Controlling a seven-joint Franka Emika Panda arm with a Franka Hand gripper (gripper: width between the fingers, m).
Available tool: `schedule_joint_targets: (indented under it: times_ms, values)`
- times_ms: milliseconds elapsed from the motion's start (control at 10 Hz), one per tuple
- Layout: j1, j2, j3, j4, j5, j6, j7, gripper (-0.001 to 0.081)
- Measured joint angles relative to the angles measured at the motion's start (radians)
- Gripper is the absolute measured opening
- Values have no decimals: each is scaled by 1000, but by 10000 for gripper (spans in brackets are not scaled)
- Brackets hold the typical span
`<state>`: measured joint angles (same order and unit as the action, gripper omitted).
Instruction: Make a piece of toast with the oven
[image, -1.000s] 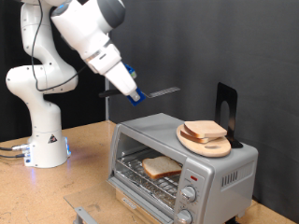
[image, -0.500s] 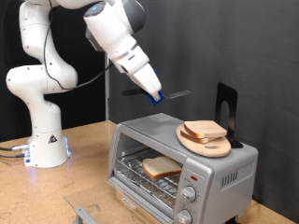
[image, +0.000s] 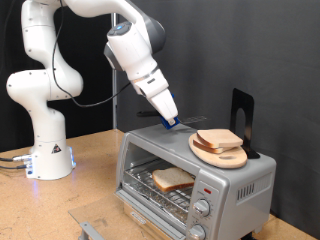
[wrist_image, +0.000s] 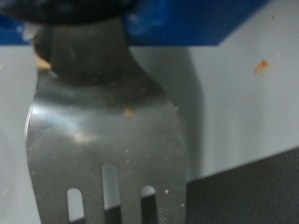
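Observation:
The silver oven (image: 240, 185) stands at the exterior view's lower right with its door down. One slice of toast (image: 172, 179) lies on the wire rack inside. Two more slices lie stacked on a round wooden plate (image: 224, 156) on the oven's top. My gripper (image: 170, 121), with blue fingertips, hangs just above the oven's top, left of the plate. It is shut on a slotted metal spatula (wrist_image: 103, 121), whose blade (image: 186, 124) points towards the plate. The blade fills the wrist view above the grey oven top (wrist_image: 243, 103).
A black stand (image: 240, 112) rises behind the plate on the oven's top. The white arm base (image: 45, 150) stands on the wooden table (image: 90, 195) at the exterior view's left. The open oven door (image: 100, 228) juts out at the bottom.
My gripper has carried the spatula to the exterior view's right and down, from well above the oven to just over its top beside the plate.

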<state>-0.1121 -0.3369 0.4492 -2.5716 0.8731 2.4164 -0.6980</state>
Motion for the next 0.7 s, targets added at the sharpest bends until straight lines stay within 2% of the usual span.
schedule_joint_targets:
  times_ms: [200,300,400,500,600,700]
  values:
    - [0,1,12,-23,2,30,-1,394]
    - [0,2,16,-31,2,39,-1,439]
    - [0,3,16,-34,2,43,-1,439]
    - [0,4,17,-36,1,44,0,648]
    - [-1,4,19,-36,-1,47,0,756]
    - [-1,4,20,-36,-6,49,0,756]
